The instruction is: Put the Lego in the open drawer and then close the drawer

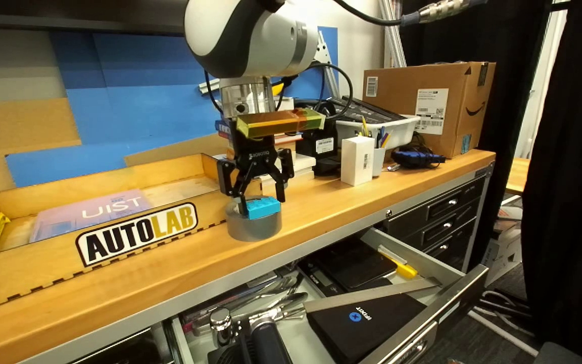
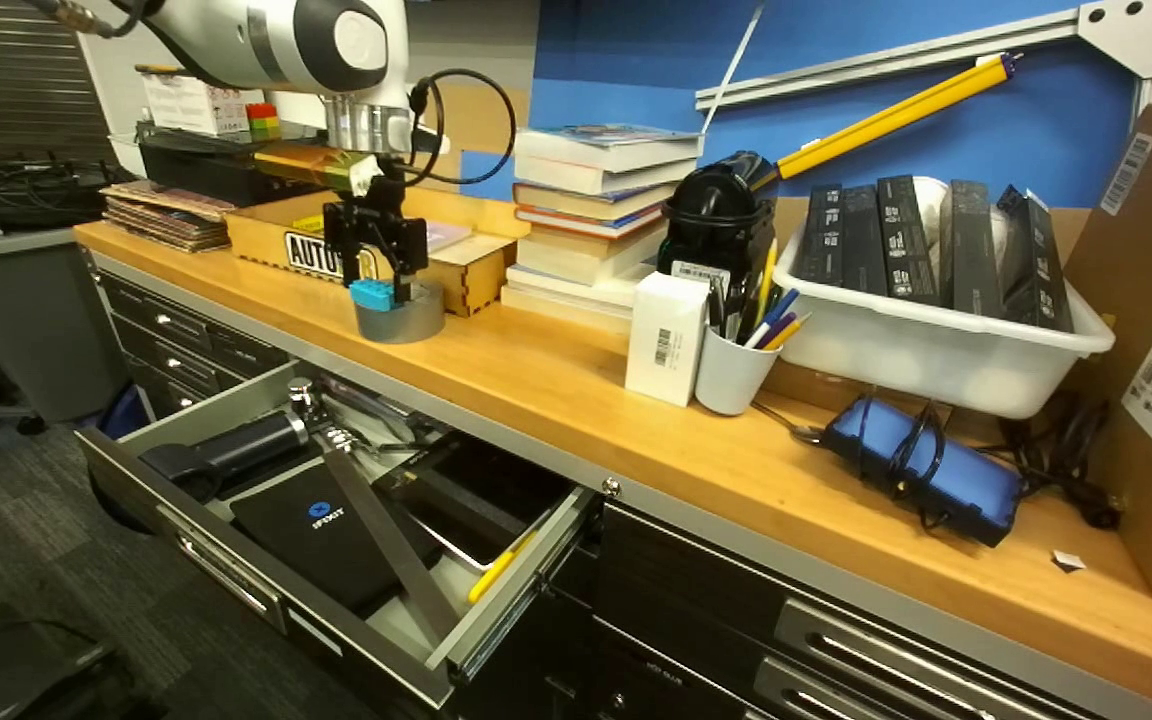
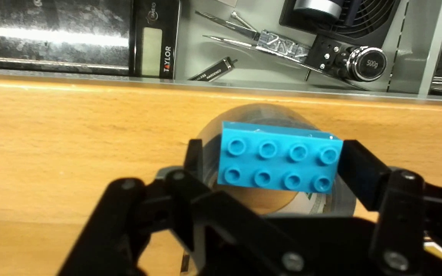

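The Lego [image 1: 263, 207] is a bright cyan-blue block with studs up, lying on top of a grey tape roll [image 1: 254, 228]. Both also show in the other exterior view, the Lego [image 2: 372, 294] on the roll [image 2: 404, 322]. My gripper [image 3: 271, 158] points down with its fingers around the Lego's two ends. In the wrist view the right finger is at or touching the Lego [image 3: 280, 161]; a gap shows at the left finger. The drawer [image 1: 422, 255] stands open below the bench edge, its dark front and bar handle visible in an exterior view [image 2: 146, 510].
The drawer holds a black iFixit case [image 1: 361, 323], a metal ruler, a scale, a yellow cutter [image 1: 405, 269] and metal tools. A wooden AUTOLAB tray [image 1: 139, 232] stands beside the roll. Books [image 2: 596, 215], a white box [image 2: 666, 340] and a pen cup [image 2: 731, 370] stand along the bench.
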Tool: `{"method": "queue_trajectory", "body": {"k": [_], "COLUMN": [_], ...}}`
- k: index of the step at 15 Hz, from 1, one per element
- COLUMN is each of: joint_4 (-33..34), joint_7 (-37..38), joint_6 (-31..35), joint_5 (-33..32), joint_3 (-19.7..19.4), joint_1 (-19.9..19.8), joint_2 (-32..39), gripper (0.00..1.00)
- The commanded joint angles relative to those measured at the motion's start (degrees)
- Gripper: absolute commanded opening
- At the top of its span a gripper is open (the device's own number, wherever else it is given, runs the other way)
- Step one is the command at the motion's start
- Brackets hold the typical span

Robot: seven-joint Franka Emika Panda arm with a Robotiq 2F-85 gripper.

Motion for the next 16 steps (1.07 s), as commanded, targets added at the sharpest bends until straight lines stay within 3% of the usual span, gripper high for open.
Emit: {"method": "queue_trajectory", "body": {"k": [1,3,6,10,13,16], "joint_4": [-0.2,-1.6,-8.6,-21.5,-31.4,-36.0], "joint_7": [2.2,1.2,-2.7,-0.2,-1.1,-1.7], "joint_6": [0.6,0.2,-2.8,-5.0,-0.1,7.3], "joint_5": [-1.2,-1.1,-5.4,-10.7,-10.9,-10.5], "joint_3": [-1.0,-1.2,-2.1,-3.2,-4.1,-5.3], "joint_1": [0.7,0.2,-0.4,-1.4,-3.3,-5.2], "joint_2": [-0.6,-1.7,-7.5,-16.3,-19.6,-18.3], "gripper": [0.58,0.45,0.45,0.45,0.45,0.45]}}
